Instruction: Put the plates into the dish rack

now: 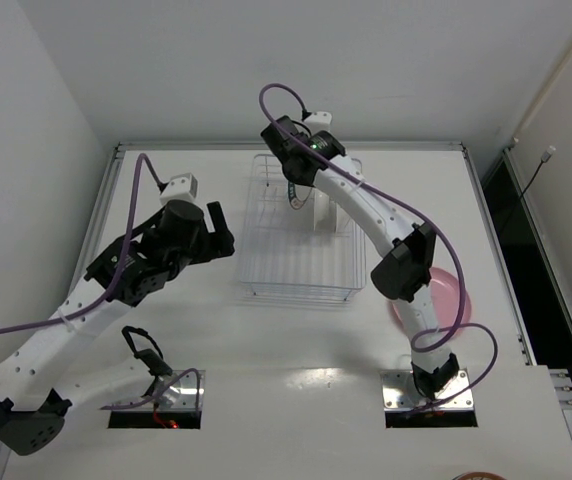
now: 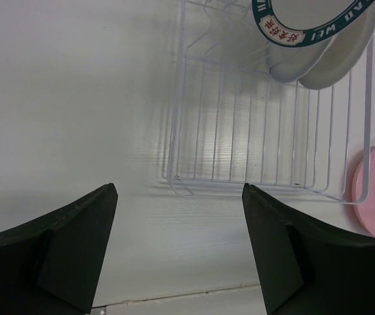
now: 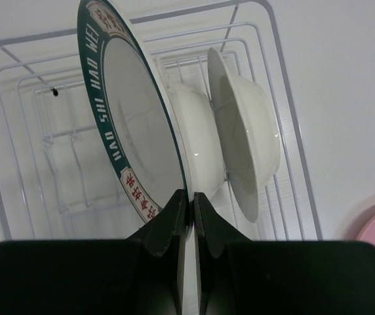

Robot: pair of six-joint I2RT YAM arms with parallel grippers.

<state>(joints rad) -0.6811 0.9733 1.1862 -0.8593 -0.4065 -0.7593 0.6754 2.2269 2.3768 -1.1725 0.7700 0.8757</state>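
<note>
The white wire dish rack [image 1: 266,262] stands mid-table. My right gripper [image 3: 190,195] is shut on the upper rim of the white plate with the dark teal band [image 3: 132,111], holding it on edge over the rack's far end [image 3: 17,138]. That plate also shows in the left wrist view [image 2: 303,34]. The pink plate [image 1: 458,292] lies flat on the table right of the rack, partly under my right arm. My left gripper [image 2: 179,190] is open and empty, left of the rack's near corner [image 2: 174,177]. I cannot make out the clear glass plate.
Two white deep dishes [image 3: 204,141] [image 3: 248,147] stand on edge in the rack, right beside the held plate. The right arm [image 1: 366,205] stretches across the rack. Table edges and walls close in at the back and both sides.
</note>
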